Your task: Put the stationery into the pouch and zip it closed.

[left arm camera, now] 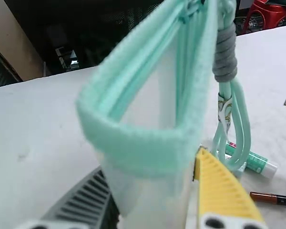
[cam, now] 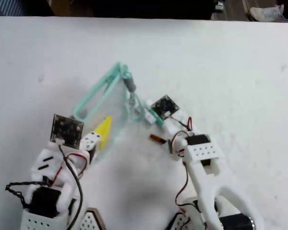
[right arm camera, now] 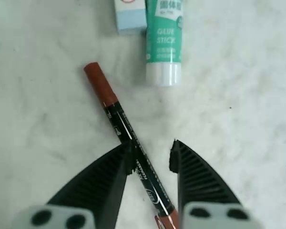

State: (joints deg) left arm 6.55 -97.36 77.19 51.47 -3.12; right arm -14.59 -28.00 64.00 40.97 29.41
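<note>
The left arm reaches in low from the table's near edge, and its left gripper (cam: 97,136), 1 yellow finger and 1 dark ribbed finger, is clamped on the wall of the translucent pouch with a mint-green zip rim (left arm camera: 148,143). It holds the pouch on the white table (cam: 221,62) with its mouth gaping and the zip undone. 1 grey wrapped zip pull (left arm camera: 225,52) sits at the far end of the rim, with mint cord loops (left arm camera: 238,129) hanging below it. The right arm stretches forward beside the pouch, wrist bent down. Its right gripper (right arm camera: 150,160) is spread, its 2 black fingers straddling the lower barrel of the pen without pinching it. 3 pieces of stationery lie on the table just beside the pouch, none inside it: 1 slim pen with a brown cap and black barrel (right arm camera: 119,119), 1 green glue stick with a white cap (right arm camera: 163,43), and 1 small pale-blue and white eraser block (right arm camera: 130,14). The glue stick and eraser lie side by side, nearer the pouch than the pen. White lettering runs along the glue stick's green label and along the pen's barrel.
</note>
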